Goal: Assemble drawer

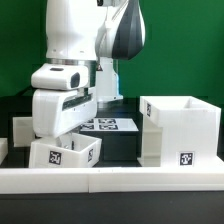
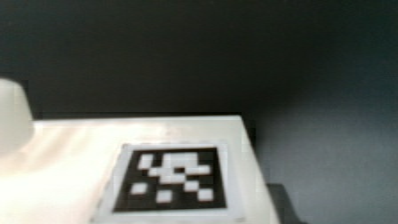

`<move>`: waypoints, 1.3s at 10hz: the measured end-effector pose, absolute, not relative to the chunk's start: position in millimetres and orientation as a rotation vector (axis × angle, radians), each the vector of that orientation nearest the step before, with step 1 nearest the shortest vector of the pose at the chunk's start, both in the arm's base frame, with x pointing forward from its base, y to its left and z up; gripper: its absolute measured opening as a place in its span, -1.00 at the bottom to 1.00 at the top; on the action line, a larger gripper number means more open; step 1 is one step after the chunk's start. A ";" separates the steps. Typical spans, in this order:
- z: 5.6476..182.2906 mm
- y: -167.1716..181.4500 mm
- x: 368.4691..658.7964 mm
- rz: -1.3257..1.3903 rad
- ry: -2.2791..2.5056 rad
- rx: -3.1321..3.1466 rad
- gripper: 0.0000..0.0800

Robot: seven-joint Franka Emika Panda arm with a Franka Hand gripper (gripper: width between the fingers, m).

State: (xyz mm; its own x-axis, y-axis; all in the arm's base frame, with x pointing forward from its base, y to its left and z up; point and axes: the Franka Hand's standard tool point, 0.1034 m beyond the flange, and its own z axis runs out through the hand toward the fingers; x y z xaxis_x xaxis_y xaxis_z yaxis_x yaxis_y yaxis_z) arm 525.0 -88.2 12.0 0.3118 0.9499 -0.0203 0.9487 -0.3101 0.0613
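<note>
The tall open-topped white box (image 1: 180, 130) stands at the exterior view's right, with a tag low on its front. A small white tray (image 1: 66, 153) with a tag lies tilted at the lower left. My gripper (image 1: 60, 134) hangs right over this tray, and one finger shows inside the tray, against its wall. The wrist view shows a blurred white surface with a black-and-white tag (image 2: 175, 180) very close and a white fingertip at the left edge. Another white part (image 1: 22, 128) stands at the far left.
The marker board (image 1: 108, 124) lies on the dark table between the arm and the tall box. A long low white rail (image 1: 120, 181) runs along the front edge. A green wall stands behind.
</note>
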 end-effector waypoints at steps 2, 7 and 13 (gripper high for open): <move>12.9 -83.6 526.9 0.025 1.878 2.439 -0.90; 16.8 -78.2 525.6 -0.130 1.997 2.451 -0.90; 18.8 -87.2 529.3 -0.077 2.199 2.288 -0.90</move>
State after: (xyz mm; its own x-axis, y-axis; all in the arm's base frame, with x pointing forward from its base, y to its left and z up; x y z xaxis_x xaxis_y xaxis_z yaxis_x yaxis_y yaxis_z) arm 529.3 -87.2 18.8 0.0391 0.9992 -0.0123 0.9976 -0.0397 -0.0569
